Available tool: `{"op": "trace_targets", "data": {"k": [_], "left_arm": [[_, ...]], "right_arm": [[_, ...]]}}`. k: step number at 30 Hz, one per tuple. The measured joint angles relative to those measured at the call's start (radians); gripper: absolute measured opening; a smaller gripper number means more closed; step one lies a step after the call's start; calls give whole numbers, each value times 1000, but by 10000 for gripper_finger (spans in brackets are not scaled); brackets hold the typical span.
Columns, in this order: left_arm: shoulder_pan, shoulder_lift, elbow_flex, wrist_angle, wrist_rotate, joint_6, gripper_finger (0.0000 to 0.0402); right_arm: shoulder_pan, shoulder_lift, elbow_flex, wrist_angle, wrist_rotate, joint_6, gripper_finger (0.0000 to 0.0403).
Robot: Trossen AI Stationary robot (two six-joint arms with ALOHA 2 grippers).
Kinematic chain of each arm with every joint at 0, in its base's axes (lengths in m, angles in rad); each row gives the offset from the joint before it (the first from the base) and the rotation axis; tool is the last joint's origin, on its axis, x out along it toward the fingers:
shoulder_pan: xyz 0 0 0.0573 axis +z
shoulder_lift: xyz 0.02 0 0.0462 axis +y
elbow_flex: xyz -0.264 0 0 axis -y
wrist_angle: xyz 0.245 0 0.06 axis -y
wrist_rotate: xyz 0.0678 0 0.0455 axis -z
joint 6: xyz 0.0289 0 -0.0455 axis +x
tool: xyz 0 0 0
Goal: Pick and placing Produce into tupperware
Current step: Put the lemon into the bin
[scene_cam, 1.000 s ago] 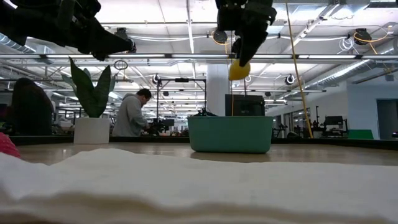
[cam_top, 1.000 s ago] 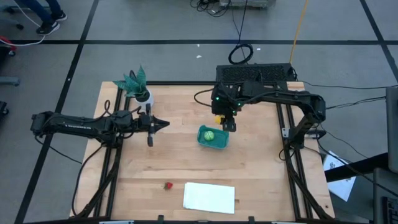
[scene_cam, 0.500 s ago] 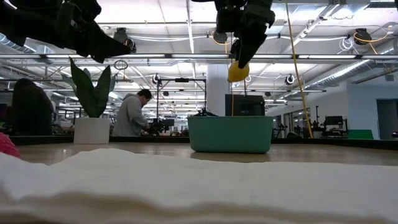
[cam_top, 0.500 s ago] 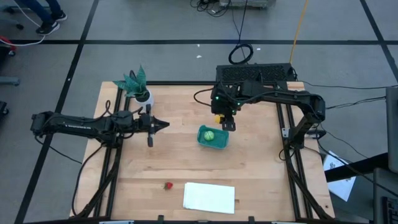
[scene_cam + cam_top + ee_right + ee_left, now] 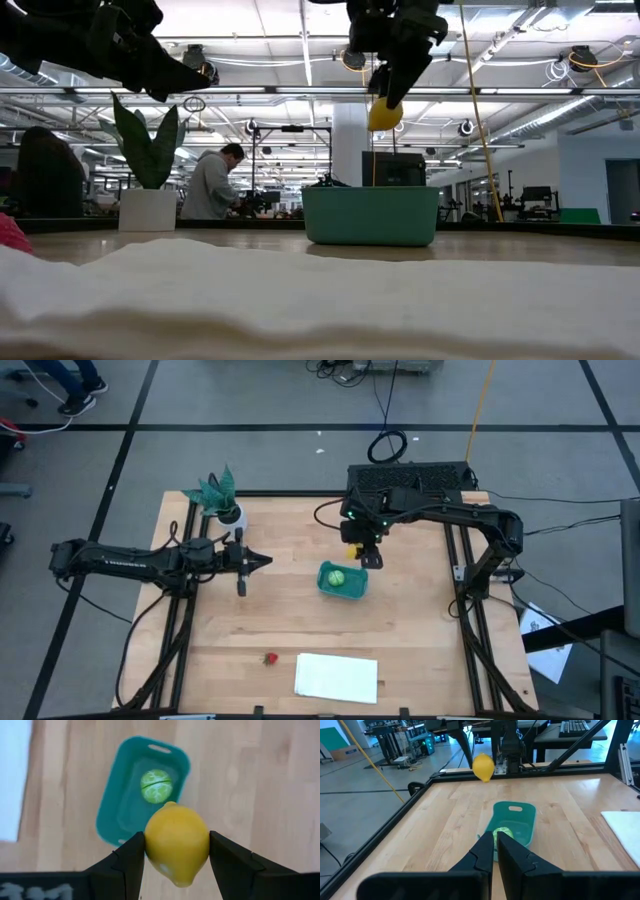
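The teal tub (image 5: 342, 581) stands mid-table with the light-green fruit (image 5: 337, 576) lying in it; the right wrist view shows both, the tub (image 5: 142, 795) and the fruit (image 5: 155, 785). My right gripper (image 5: 357, 550) hovers high above the tub's far side, shut on the yellow lemon (image 5: 385, 114). The red strawberry (image 5: 269, 658) lies on the wood near the table's near edge. My left gripper (image 5: 262, 561) waits shut, raised over the table's left part, pointing at the tub (image 5: 512, 822). My right gripper pinches the lemon (image 5: 176, 842) across its widest middle, one finger (image 5: 132, 857) on each side. The fingers come from above, pointing down. The lemon is lifted clear, well above the tub's rim (image 5: 371, 190), with one pointed end hanging below the fingers.
A teal leafy plant in a white pot (image 5: 222, 495) stands at the far left corner. A flat white sheet (image 5: 337, 677) lies at the near edge, right of the strawberry. Bare wood lies around the tub. A person (image 5: 212, 185) stands in the room beyond the table.
My right gripper has tipped a little with the lemon still held, staying above the tub's far side. Nothing else has moved.
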Motion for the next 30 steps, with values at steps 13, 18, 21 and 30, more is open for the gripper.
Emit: {"op": "trace_targets", "data": {"k": [13,18,21,30], "left_arm": [[0,0,0,-7,0,3,26],[0,0,0,-8,0,11,26],[0,0,0,-8,0,14,26],[0,0,0,-7,0,25,26]], "right_arm": [[-23,115,0,-20,-67,-162,180],[-31,139,-2,-22,-179,-246,180],[-39,141,-2,-28,-213,-264,180],[-52,140,-2,-79,-268,-457,180]]}}
